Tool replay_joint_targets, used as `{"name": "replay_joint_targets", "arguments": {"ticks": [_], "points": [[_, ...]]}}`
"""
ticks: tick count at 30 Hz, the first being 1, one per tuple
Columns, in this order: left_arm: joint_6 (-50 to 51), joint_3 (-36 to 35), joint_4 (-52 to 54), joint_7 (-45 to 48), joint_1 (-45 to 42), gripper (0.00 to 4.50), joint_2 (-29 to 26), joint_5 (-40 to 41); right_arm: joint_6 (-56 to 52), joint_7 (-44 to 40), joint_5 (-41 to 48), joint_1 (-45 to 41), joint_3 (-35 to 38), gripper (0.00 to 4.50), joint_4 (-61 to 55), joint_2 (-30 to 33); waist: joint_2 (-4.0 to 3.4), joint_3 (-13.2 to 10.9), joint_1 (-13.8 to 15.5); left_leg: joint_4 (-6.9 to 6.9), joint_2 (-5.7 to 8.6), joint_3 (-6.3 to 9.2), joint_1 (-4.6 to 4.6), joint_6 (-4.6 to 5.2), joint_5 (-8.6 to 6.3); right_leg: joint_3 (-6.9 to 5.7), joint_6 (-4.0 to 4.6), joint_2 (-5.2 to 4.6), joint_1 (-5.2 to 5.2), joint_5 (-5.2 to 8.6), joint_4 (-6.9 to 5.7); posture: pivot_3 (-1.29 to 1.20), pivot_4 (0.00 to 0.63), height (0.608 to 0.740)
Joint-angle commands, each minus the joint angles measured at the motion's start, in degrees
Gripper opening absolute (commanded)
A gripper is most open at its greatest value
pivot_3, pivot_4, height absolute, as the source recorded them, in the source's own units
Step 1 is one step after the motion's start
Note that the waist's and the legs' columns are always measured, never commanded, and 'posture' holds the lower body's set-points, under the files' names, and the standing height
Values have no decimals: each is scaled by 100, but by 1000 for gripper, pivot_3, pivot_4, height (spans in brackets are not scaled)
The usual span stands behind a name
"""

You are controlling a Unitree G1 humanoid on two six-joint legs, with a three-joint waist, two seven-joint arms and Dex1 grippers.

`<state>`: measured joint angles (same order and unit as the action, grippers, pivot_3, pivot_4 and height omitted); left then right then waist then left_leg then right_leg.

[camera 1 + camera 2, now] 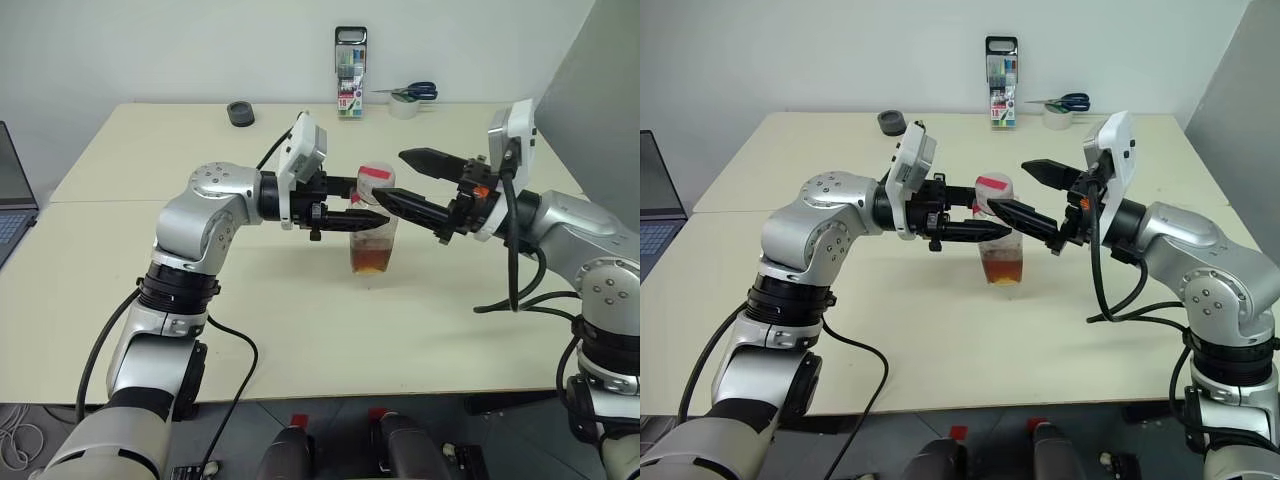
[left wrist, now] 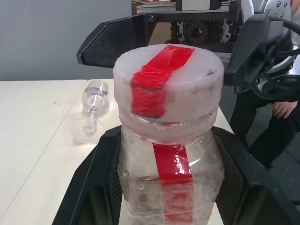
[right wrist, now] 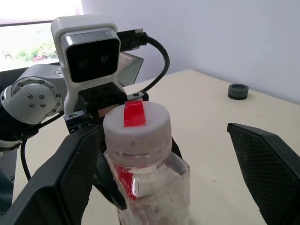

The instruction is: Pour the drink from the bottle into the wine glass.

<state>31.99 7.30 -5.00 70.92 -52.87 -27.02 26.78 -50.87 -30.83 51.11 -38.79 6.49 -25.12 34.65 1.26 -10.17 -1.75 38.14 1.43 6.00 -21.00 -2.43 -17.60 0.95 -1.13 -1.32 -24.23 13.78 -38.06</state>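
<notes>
Uncapping stage: your left gripper [image 1: 352, 203] pinches the small clear plastic bottle [image 1: 374, 228]; right gripper [image 1: 408, 180] jaws spread around its white red-taped cap [image 1: 376, 178]; close and twist next.

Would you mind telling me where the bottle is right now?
The bottle is held up over the table's middle in the head views, gripped around its body by the left gripper, with the open right gripper at its cap.
</notes>
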Motion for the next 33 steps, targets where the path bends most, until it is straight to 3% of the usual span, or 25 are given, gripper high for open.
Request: {"name": "replay_joint_targets", "arguments": {"ticks": [1, 11, 18, 25, 33], "points": [[-114, -73, 246, 66, -76, 2136, -26, 88, -26, 45, 159, 56, 298, 4487, -216, 128, 0, 0, 1, 0, 0, 0, 0, 0, 0, 0, 0, 0, 0, 0, 0, 0, 150, 740], [-119, -72, 237, 77, -91, 2136, 4, 79, -158, -18, 468, 136, 373, 4487, -405, 285, 0, 0, -3, 0, 0, -3, 0, 1, -1, 0, 0, 0, 1, 0, 1, 0, 150, 740], [-112, -78, 247, 60, -85, 2136, 8, 74, -209, 134, 797, -53, 210, 4487, -452, 62, 0, 0, -6, 0, 0, -1, 0, 1, -1, 0, 0, 0, 1, 0, 0, 0, 150, 740], [-94, -57, 268, 44, -105, 2136, 17, 61, 81, 298, 336, -442, -255, 4487, -175, -512, 0, 0, -8, 0, 0, 1, 1, -17, 10, 0, 0, 0, 0, 0, 0, 0, 150, 740], [-88, -59, 297, 40, -94, 2136, -23, 41, 167, 71, 148, -474, -332, 4487, -30, -560, 0, 0, -7, 0, 0, 1, 0, -19, 10, 0, 0, 0, 0, 0, 0, 0, 150, 740]]}}
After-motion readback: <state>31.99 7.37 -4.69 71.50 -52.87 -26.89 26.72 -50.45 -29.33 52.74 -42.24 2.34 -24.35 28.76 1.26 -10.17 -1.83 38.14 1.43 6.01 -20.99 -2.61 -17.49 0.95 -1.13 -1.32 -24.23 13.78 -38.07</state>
